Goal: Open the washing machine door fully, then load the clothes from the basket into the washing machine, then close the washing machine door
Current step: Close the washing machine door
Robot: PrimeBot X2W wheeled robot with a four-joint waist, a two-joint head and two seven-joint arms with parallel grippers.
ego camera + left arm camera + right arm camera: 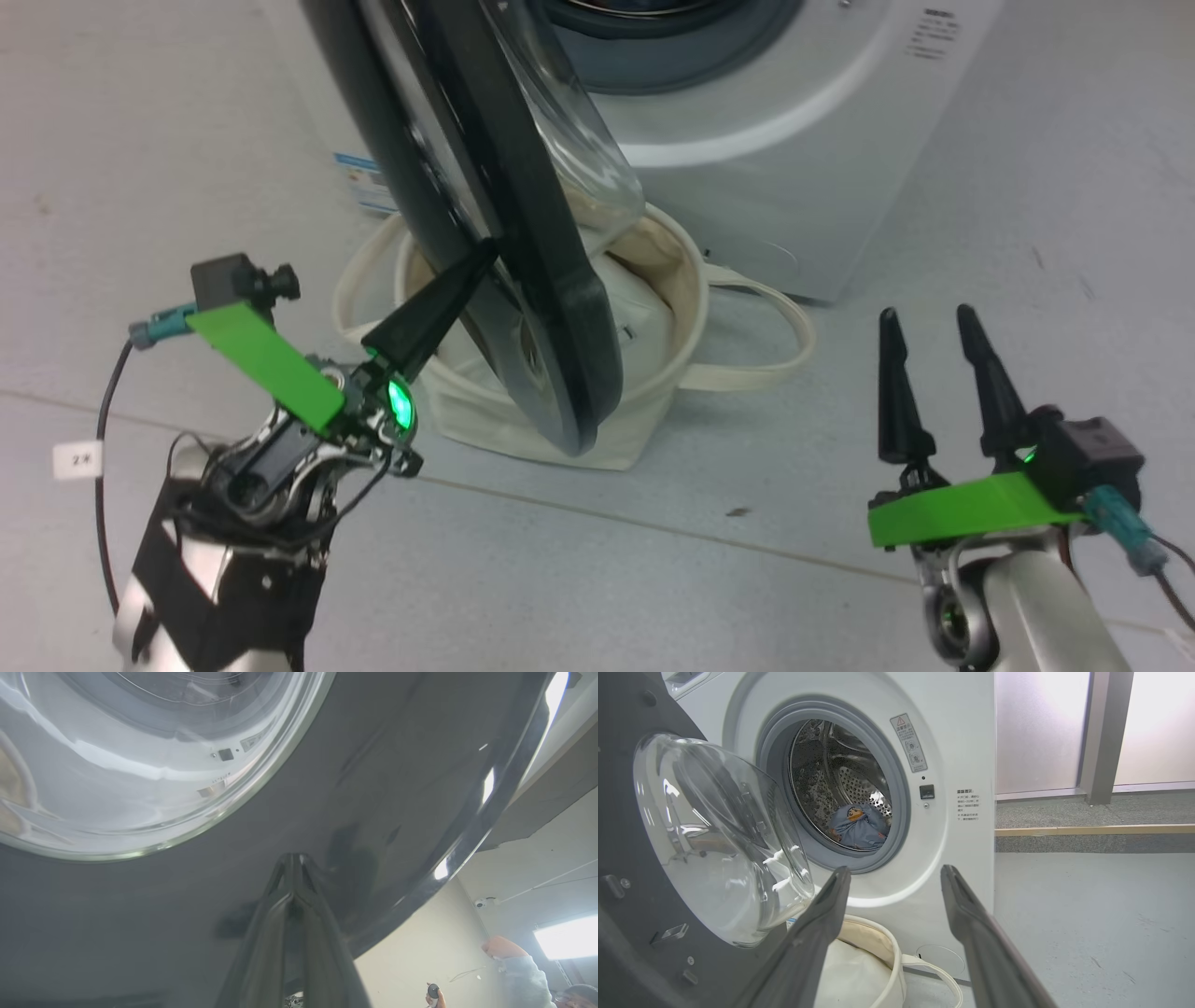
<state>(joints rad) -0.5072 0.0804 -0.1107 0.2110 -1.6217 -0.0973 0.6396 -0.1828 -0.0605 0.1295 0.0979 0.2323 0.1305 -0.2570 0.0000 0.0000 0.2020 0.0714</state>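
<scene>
**Closed left jaws meet a swung-out washer door**

Dark and pinched together to a single point, the left jaws rise from the left arm at the lower left of the head view. They slant up to the right, their tip touching the glossy black outer face of the washing machine door. The left wrist view has the same shut tip against that dark rim, just below the door's clear glass bowl.

The door stands swung out from the washing machine, seen almost edge-on from the head. Its long axis runs from the upper left down toward the middle of that view. Its domed glass points back toward the machine, its flat outer face toward the left arm. Its lower edge hangs over the basket, which sits on the floor just in front of the machine. The basket holds a white bundle, and one loop handle trails to the right.

At the lower right, the right jaws stand wide apart and hold nothing, pointing up the view from the right arm, well apart from door and basket. Through the right wrist view, the clothes lie as a blue printed heap inside the steel drum, behind the grey gasket. A person's sleeve shows at the corner of the left wrist view.
</scene>
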